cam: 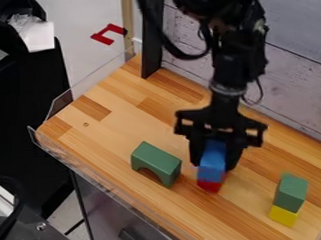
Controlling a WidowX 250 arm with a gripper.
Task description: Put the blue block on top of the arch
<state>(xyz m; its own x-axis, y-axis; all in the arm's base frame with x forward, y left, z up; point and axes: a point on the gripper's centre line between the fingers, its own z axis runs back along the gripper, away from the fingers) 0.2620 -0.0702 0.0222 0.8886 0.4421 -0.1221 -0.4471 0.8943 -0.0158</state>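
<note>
My gripper (pixel 214 160) hangs right of the middle, pointing down, with a finger close against each side of the blue block (pixel 213 159); it looks shut on the block. Directly under the blue block shows a red block (pixel 209 185); whether the two touch is hard to tell. The green arch (pixel 158 160) stands on the wooden table to the left of the gripper, its opening facing the front left.
At the lower right, a green block (pixel 291 191) rests on a yellow block (pixel 284 215). The wooden table (pixel 117 129) has a clear plastic rim on its left and front edges. A dark post (pixel 153 42) and a plank wall (pixel 299 93) stand behind.
</note>
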